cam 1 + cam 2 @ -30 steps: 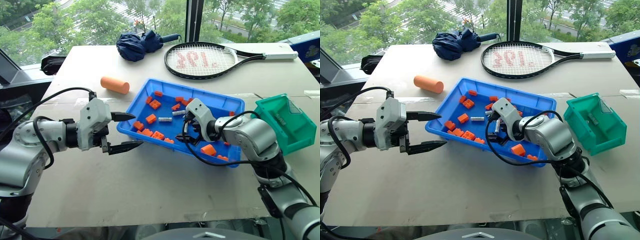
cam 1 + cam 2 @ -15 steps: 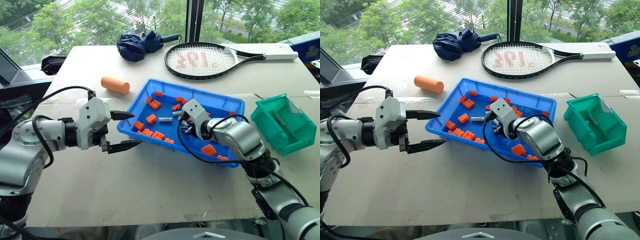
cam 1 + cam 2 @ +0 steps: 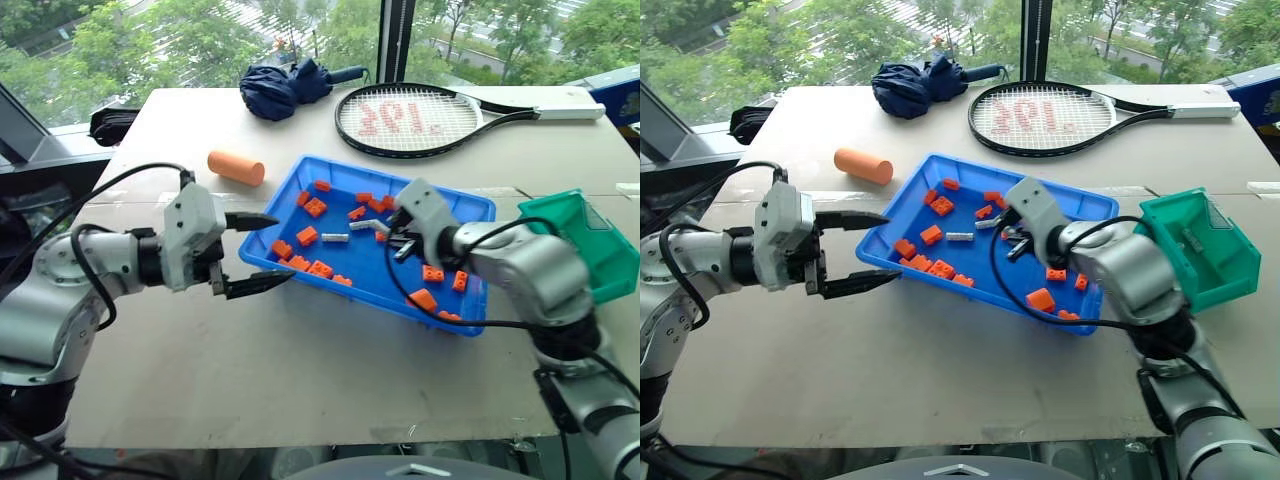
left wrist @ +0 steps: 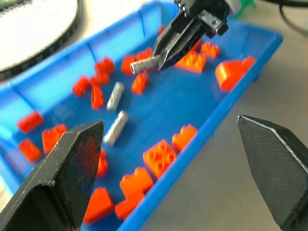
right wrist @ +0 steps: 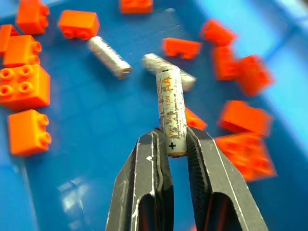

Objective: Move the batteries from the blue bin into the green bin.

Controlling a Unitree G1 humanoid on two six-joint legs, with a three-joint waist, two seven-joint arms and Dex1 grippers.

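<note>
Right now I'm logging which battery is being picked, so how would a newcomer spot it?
Find the blue bin in the middle of the table, strewn with orange toy bricks. Above its floor the right gripper is shut on one AA battery, held by its plus end. The other two batteries lie flat on the bin floor; this one is lifted clear, sticking out from between black fingers.

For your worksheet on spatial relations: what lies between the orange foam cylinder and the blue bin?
Nothing: in the left eye view, only bare tabletop separates the orange foam cylinder from the blue bin.
</note>
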